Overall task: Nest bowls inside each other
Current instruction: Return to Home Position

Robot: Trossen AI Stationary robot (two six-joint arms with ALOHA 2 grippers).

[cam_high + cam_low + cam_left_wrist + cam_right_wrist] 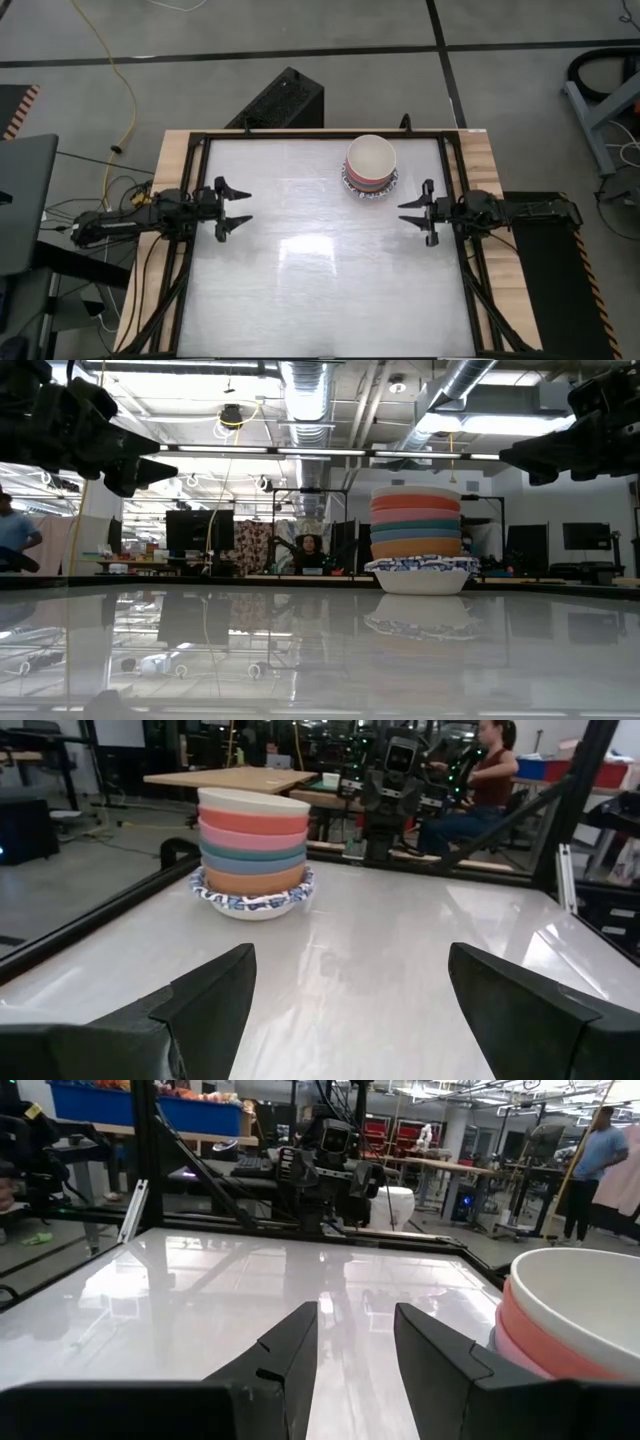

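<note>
The stack of nested bowls (371, 165) stands on the worktop (300, 290) just off to the side of the right hand (402, 214) and well ahead of the left hand (243, 207), so both hover empty, the left spread wide, the right narrowly parted, seemingly with nothing left to nest.

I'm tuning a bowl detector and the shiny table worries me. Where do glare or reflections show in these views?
High view: a glare patch in the middle of the table, clear of the stack. Low view: the table mirrors the stack right beneath it. Left wrist view: a pale sheen runs beside the stack. Right wrist view: pale reflections cross the table.
</note>
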